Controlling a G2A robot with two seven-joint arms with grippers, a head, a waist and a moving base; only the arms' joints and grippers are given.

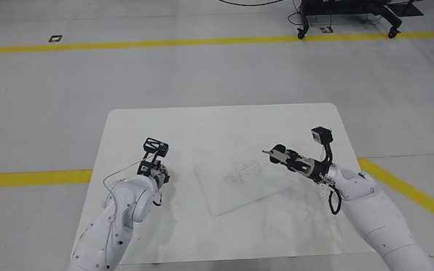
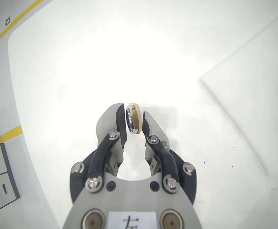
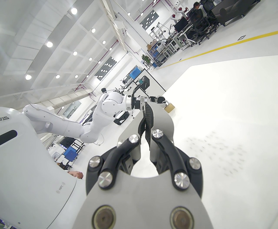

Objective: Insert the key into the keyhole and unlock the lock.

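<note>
The lock (image 2: 134, 120), brass with a chrome shackle, stands on the counter (image 1: 202, 121) well to the left of the thin white sheet (image 1: 241, 184). It is seen edge-on in the left wrist view. The left gripper (image 2: 132, 109) has its fingers (image 2: 120, 121) closing on it, one pad toward the shackle side and the other toward the brass body.

Across the sheet, by its far right corner, the right gripper (image 3: 145, 106) is raised with its fingers pressed together. They point back over the sheet toward the lock. In the top view a thin sliver juts from their tips, which looks to be the key (image 1: 264, 152), though it is too small to be sure.

The sheet lies flat between the two grippers, with faint dark specks (image 1: 240, 172) on it. White counter borders the sheet on every side, widest on its left side. Beyond the counter's far edge, well past the sheet, a yellow floor line (image 1: 125, 45) runs across, and a black wheeled frame (image 1: 346, 9) stands farther off to the right.
</note>
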